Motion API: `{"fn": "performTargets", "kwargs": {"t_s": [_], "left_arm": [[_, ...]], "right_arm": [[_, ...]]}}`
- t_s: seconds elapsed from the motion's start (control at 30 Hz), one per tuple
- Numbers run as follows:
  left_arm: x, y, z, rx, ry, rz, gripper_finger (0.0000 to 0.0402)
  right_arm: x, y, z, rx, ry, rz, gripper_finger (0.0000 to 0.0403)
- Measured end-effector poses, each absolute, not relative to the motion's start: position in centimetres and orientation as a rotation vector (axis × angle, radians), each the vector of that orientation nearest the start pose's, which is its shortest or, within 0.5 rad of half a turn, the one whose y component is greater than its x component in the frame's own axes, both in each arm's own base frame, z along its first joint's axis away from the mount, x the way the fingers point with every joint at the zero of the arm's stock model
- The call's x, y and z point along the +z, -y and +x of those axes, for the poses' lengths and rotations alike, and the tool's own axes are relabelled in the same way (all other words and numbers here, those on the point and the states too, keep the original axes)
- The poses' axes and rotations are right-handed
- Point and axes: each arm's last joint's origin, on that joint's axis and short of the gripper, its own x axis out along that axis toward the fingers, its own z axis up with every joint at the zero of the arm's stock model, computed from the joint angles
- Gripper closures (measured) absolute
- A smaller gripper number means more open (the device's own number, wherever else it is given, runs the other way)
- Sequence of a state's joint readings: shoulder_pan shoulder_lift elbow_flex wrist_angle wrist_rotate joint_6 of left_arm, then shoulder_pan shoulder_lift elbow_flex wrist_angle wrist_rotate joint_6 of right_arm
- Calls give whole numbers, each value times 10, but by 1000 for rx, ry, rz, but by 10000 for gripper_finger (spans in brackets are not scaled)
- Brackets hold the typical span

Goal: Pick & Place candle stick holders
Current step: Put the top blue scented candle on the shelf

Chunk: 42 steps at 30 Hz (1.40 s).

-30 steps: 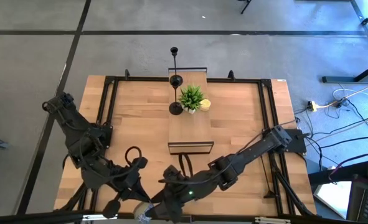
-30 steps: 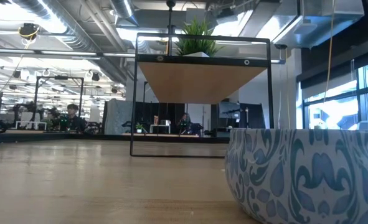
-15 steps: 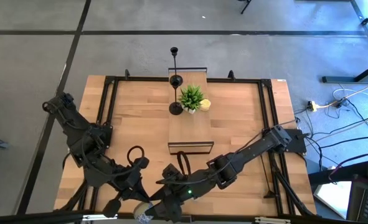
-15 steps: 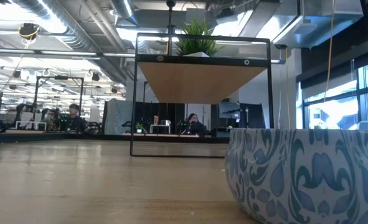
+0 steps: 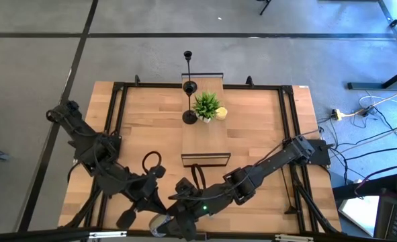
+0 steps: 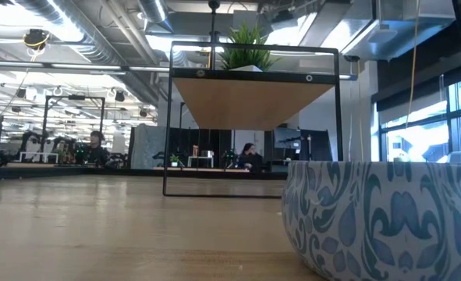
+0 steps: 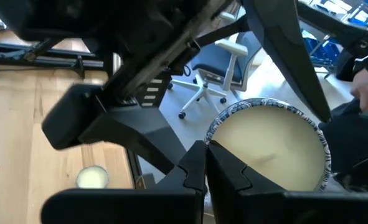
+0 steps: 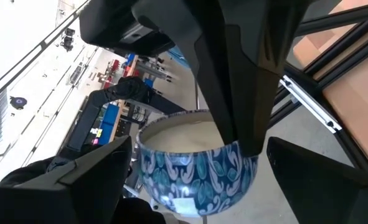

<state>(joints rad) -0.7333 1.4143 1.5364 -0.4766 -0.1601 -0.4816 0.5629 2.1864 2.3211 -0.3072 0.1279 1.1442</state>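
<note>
Overhead view. My left arm reaches from the table's left edge toward the near edge, elbow bent, wrist turned inward; my left gripper [image 5: 129, 216] hangs at the near edge, left of centre, with its fingers [image 7: 193, 171] pressed together. My right arm runs from the table's right edge diagonally toward the near edge, forearm low and extended; my right gripper [image 5: 173, 225] sits at the near edge beside the left one, its fingers [image 8: 308, 180] spread wide apart.
</note>
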Motion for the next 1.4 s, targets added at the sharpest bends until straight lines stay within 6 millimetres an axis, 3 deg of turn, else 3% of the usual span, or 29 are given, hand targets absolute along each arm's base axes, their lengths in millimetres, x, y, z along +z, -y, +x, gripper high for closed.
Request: {"fn": "performTargets", "kwargs": {"t_s": [0.73,0.93,1.1,1.4], "left_arm": [[415,194,245,-488,-463,-295,400],[407,200,255,-505,-476,-296,400],[408,200,254,-520,-478,-295,400],[415,196,248,-521,-451,-300,400]], "right_arm": [[394,-264,427,285,-404,1088,28],[391,-263,430,277,-414,1106,51],[391,-264,430,288,-420,1106,68],[395,-267,429,340,-399,1120,59]]}}
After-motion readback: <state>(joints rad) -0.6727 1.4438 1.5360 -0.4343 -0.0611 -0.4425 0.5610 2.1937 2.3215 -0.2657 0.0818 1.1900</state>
